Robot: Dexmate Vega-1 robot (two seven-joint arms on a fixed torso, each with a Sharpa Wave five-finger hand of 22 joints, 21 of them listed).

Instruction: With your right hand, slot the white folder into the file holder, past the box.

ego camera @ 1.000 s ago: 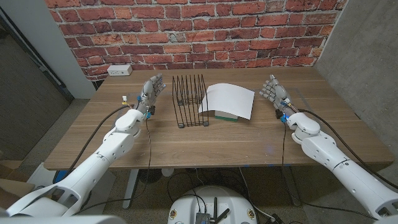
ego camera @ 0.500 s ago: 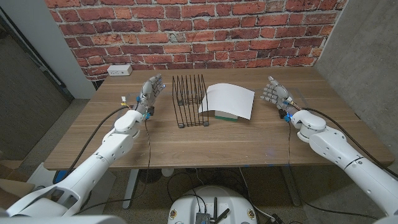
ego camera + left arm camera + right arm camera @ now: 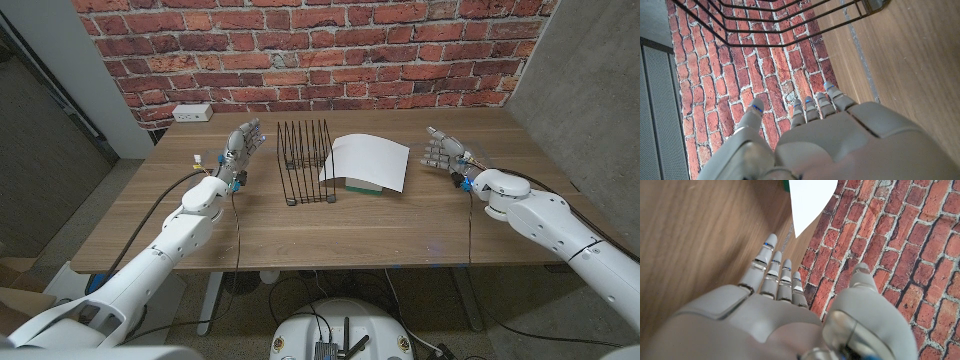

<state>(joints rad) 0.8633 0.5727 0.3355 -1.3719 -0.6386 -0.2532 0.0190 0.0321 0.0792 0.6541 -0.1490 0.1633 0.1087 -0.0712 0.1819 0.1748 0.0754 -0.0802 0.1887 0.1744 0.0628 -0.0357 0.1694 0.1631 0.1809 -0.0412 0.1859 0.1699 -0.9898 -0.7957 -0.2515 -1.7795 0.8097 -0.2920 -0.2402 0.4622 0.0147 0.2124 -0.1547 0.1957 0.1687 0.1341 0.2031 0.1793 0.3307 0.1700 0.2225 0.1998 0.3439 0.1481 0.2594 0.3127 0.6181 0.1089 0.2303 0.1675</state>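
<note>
A white folder (image 3: 367, 161) lies tilted on a green-and-white box (image 3: 361, 186) at the table's middle back; its corner also shows as the white folder (image 3: 807, 200) in the right wrist view. Just left of it stands the black wire file holder (image 3: 306, 162), seen again as file holder (image 3: 775, 22). My right hand (image 3: 442, 152) hovers to the right of the folder, fingers apart, holding nothing and apart from the folder. My left hand (image 3: 240, 148) stands left of the holder, fingers extended, holding nothing.
A white power strip (image 3: 192, 113) lies at the table's back left by the brick wall (image 3: 320, 50). The wooden table (image 3: 330, 235) has bare wood in front of the holder and box.
My right arm has swung outward and its hand has shifted slightly right and back, turning a little. The left hand, folder, box and holder have not moved.
</note>
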